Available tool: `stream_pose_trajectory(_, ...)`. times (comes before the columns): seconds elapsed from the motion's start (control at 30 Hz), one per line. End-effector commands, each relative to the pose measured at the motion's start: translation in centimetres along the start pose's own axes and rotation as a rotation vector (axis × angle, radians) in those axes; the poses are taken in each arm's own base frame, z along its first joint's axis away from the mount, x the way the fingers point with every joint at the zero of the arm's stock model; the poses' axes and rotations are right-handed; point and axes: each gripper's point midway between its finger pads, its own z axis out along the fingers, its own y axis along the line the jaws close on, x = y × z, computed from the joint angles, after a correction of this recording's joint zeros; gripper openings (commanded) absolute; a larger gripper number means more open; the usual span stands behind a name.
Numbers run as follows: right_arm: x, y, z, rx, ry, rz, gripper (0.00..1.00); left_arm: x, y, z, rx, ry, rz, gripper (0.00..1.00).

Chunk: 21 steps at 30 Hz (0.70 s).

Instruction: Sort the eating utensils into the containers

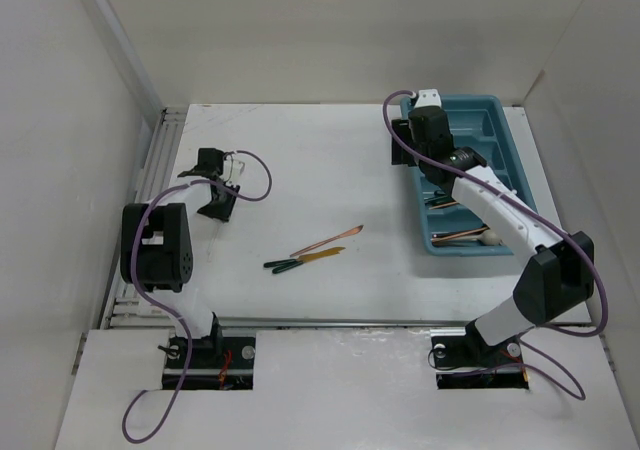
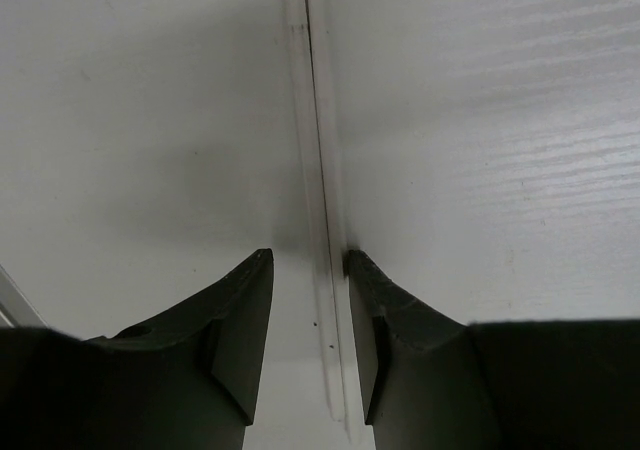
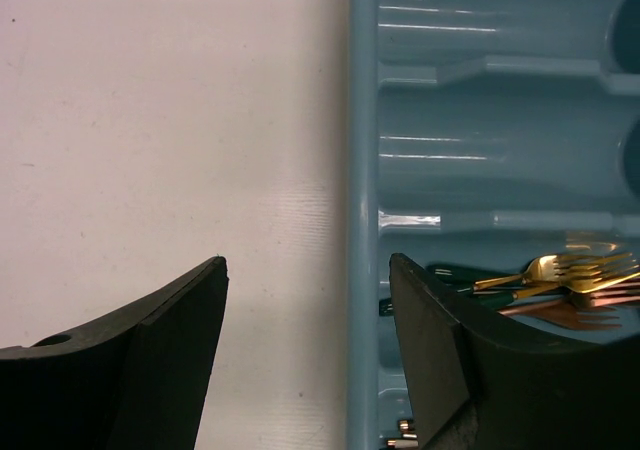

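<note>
- Right pincer (image 3: 305,265) hangs released and empty over the left rim of the teal tray (image 3: 362,120); left pincer (image 2: 308,255), released too, hovers at 10 o'clock.
- Nearer me, a few utensils (image 1: 315,250) lie unsorted mid-table.
- Farther, at 2 o'clock, forks (image 3: 575,270) already sit in one slot, so I judge sorting mostly done.

Cutlery tray (image 1: 482,120): we read no lettering or brand.
Left arm (image 1: 155,245), right arm (image 1: 548,282): we find no legible label or number.
Table (image 1: 330,170): we see no writing.
</note>
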Motion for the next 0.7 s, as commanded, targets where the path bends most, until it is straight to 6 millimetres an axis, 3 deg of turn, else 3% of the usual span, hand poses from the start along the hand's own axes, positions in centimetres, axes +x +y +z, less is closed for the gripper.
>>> stream_pose_trajectory(0.0,-2.5,-0.3,-1.6,0.007,-0.083,0.014,0.71,0.7,0.0,0.4,0.003,0.019,0.022,0.33)
stream_pose_trajectory(0.13,-2.8,-0.5,-1.9,0.016,-0.093,0.018,0.71,0.7,0.0,0.4,0.017,0.015,0.013,0.32)
stream_pose_trajectory(0.43,-2.5,-0.3,-2.0,0.010,-0.084,0.000,0.71,-3.0,0.1,-3.2,0.052,-0.156,-0.009,0.32)
stream_pose_trajectory(0.6,-2.5,-0.2,-2.0,0.010,-0.084,0.000,0.71,-2.1,0.2,-2.0,0.036,-0.115,-0.020,0.32)
stream_pose_trajectory(0.67,-2.3,-0.3,-2.0,0.011,-0.076,-0.004,0.71,-0.7,-0.2,-0.9,0.041,-0.067,-0.019,0.32)
